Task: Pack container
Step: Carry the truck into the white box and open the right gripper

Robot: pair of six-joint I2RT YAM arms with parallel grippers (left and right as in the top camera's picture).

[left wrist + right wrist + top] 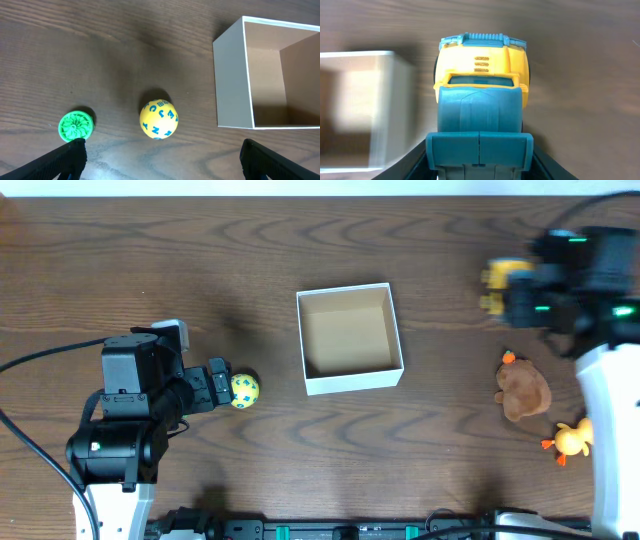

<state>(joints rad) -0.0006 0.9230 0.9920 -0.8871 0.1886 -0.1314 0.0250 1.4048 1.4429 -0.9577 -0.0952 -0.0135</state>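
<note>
The container is a white square box with a brown inside, standing empty mid-table. It also shows in the left wrist view and blurred in the right wrist view. My left gripper is open and raised at the left, just short of a yellow ball with blue letters. In the left wrist view the ball lies ahead of the open jaws. My right gripper is shut on a yellow and teal toy truck at the far right, seen close up in the right wrist view.
A green round toy lies on the table left of the ball, by my left fingertip. A brown plush animal and a yellow duck lie at the right, near the right arm's base.
</note>
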